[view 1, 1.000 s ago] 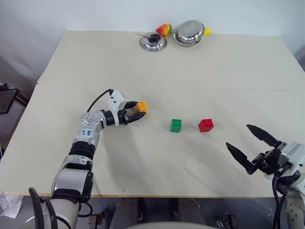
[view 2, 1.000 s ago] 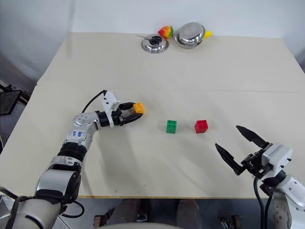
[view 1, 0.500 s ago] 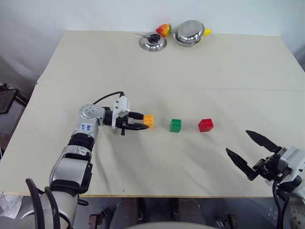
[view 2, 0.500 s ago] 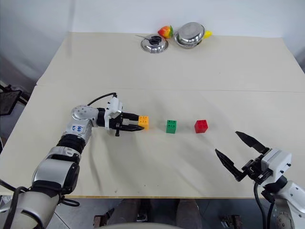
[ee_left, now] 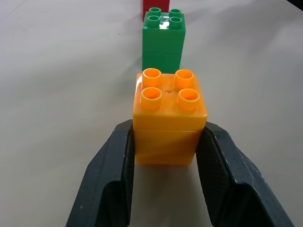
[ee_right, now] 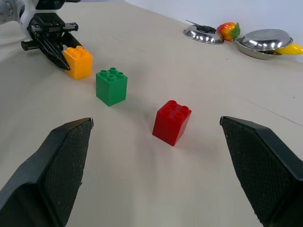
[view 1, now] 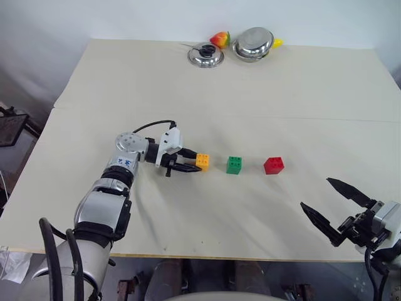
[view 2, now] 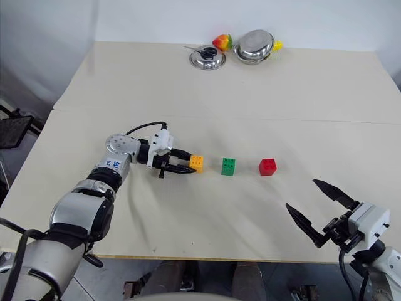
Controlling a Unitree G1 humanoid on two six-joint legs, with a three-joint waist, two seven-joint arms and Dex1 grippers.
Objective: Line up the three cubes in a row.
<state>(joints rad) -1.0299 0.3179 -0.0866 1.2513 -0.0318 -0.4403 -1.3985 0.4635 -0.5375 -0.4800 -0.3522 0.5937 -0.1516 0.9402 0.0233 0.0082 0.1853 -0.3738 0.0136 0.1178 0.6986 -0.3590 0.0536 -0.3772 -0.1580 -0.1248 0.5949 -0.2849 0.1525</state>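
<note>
The orange-yellow cube (view 1: 202, 161) stands on the table (view 1: 250, 94) with my left gripper (view 1: 195, 162) shut on its sides, the fingers (ee_left: 111, 179) lying level and pointing right. Just to its right, a small gap away, stands the green cube (view 1: 234, 165), and past that the red cube (view 1: 273, 165). All three are studs up, roughly in one line; in the left wrist view green (ee_left: 164, 40) and red (ee_left: 155, 7) line up behind the orange-yellow cube (ee_left: 169, 118). My right gripper (view 1: 315, 193) hovers open and empty near the front right edge.
At the far edge of the table sit a steel lid (view 1: 205, 56), a steel bowl (view 1: 254, 44) and a red-yellow toy fruit (view 1: 219, 39). A seam crosses the table (view 1: 282, 117) behind the cubes.
My left gripper carried the orange-yellow cube rightward and a little toward the front edge, to beside the green cube, turning level. My right gripper drew back a little toward the front edge, still open.
</note>
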